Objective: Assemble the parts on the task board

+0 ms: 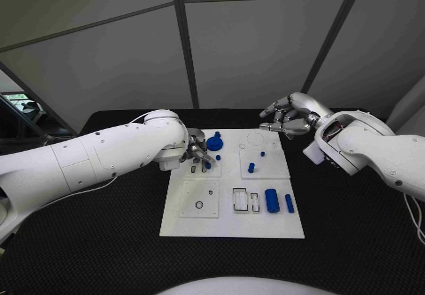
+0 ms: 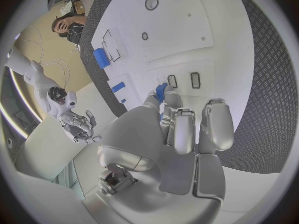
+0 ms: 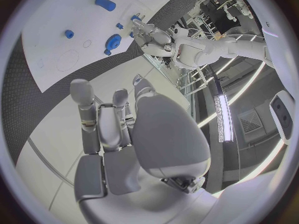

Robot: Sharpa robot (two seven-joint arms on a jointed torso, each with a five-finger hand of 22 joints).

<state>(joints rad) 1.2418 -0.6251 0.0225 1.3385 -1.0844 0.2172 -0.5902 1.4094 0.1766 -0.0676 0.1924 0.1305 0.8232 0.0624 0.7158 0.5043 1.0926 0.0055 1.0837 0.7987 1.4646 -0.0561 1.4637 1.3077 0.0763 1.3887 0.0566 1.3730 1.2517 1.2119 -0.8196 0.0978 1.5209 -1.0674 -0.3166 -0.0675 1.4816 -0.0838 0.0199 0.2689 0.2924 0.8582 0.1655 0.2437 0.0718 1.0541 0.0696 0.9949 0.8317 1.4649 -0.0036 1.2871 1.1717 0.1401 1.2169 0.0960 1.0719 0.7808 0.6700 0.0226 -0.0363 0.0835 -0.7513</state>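
Note:
The white task board [image 1: 232,221] lies mid-table. My left hand [image 1: 196,153] hangs over its far left plate and pinches a small blue part [image 2: 161,91] between thumb and fingertip, just above two dark-rimmed slots [image 2: 195,79]. A blue gear-like part [image 1: 215,143] stands right beside that hand. Two small blue pegs [image 1: 252,166] stand in the far right plate. A thick blue cylinder [image 1: 272,200] and a thinner one [image 1: 290,203] lie at the board's right edge. My right hand [image 1: 285,120] hovers at the board's far right corner, fingers apart and holding nothing.
A near-left plate [image 1: 200,198] carries small round holes, and rectangular recesses [image 1: 240,199] sit beside the cylinders. Black table [image 1: 106,246] surrounds the board. My right forearm [image 1: 372,150] stretches along the board's right side.

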